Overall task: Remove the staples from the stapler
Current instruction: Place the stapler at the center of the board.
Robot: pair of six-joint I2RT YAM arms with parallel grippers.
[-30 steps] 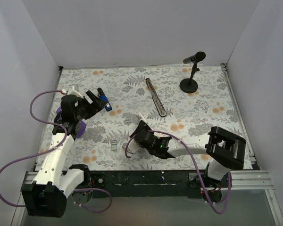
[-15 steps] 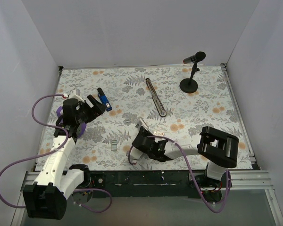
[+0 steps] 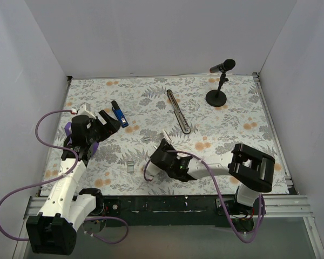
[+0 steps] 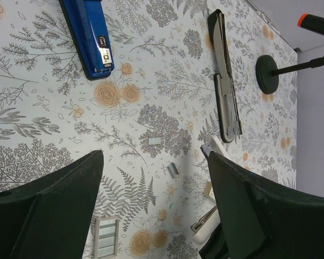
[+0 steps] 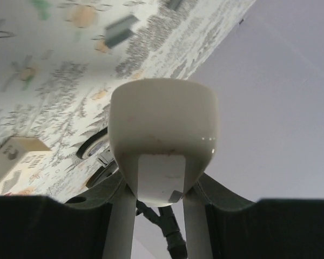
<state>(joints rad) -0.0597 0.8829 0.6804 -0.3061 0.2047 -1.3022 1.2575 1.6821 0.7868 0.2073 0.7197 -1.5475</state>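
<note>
A blue stapler lies at the left and a separate dark strip with a silvery channel point(image 3: 179, 111) in the middle. Both show in the left wrist view, the blue stapler and the strip point(image 4: 224, 81). Small staple pieces point(image 4: 155, 141) lie loose on the cloth, with a wider staple block point(image 3: 130, 166) nearer the front. My left gripper point(image 3: 109, 122) is open and empty, just short of the blue stapler. My right gripper point(image 3: 162, 144) is shut on the white stapler being unloaded, low over the cloth.
A black microphone stand point(image 3: 216, 97) stands at the back right. Something purple point(image 3: 94, 145) shows partly behind my left arm. White walls close in the floral cloth point(image 3: 232, 135) at the back and on both sides.
My left gripper has drawn back a little from the blue stapler, which stays on the cloth. My right arm has shifted slightly, still holding the white stapler.
</note>
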